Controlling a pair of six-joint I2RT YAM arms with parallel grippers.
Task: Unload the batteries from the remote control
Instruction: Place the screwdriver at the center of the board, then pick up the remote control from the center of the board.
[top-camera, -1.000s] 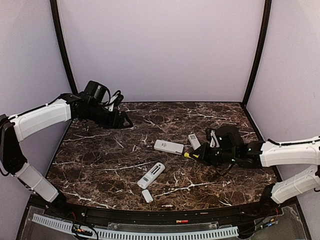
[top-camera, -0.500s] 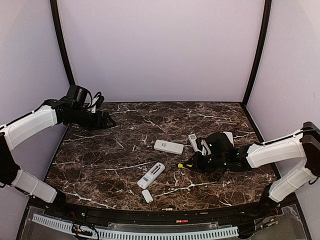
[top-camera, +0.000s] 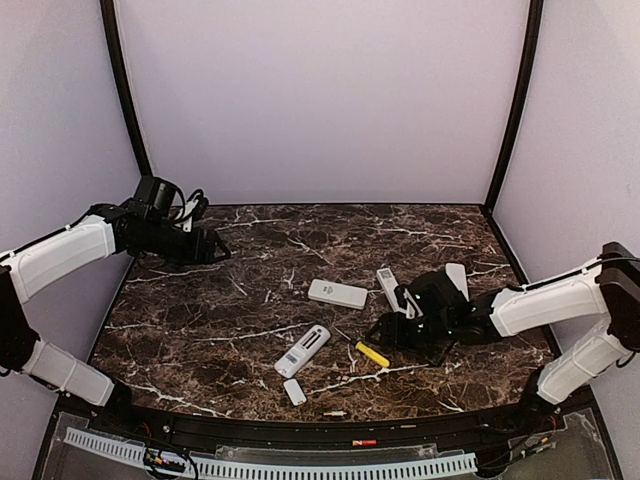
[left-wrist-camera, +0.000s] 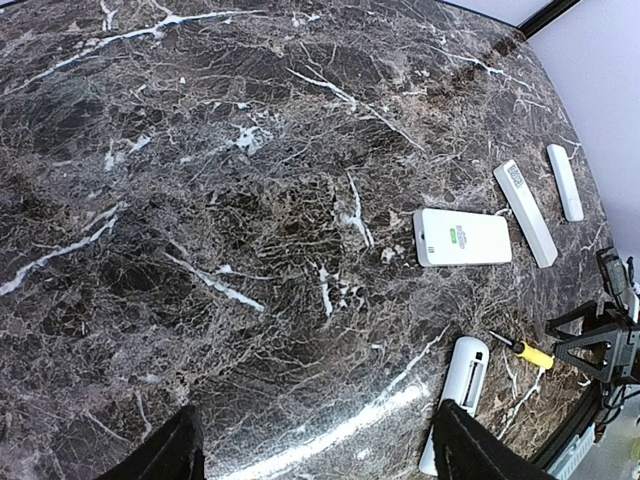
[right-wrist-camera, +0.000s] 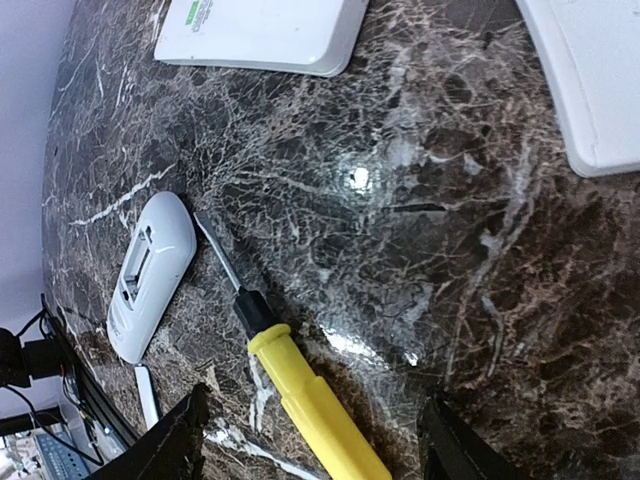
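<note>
A white remote control (top-camera: 303, 350) lies near the table's middle, its back slot open (right-wrist-camera: 141, 268); I cannot make out batteries inside it. One tiny cylinder, a battery (top-camera: 334, 411), rests at the front edge. My right gripper (top-camera: 383, 338) (right-wrist-camera: 320, 447) is open and low over the table. The yellow-handled screwdriver (top-camera: 372, 354) (right-wrist-camera: 318, 408) lies loose on the table between its fingers, blade toward the remote (left-wrist-camera: 463, 377). My left gripper (top-camera: 218, 250) (left-wrist-camera: 320, 462) hangs open and empty over the far left of the table, well away from the remote.
A flat white remote (top-camera: 337, 293) (left-wrist-camera: 462, 237) and two slim white ones (top-camera: 388, 285) (top-camera: 457, 278) lie right of centre. A small white cover (top-camera: 294, 391) sits near the front edge. The walls close in the table on three sides.
My right gripper has opened and let go of the screwdriver, which now lies on the table. Over the second, the left arm drew back to the left.
</note>
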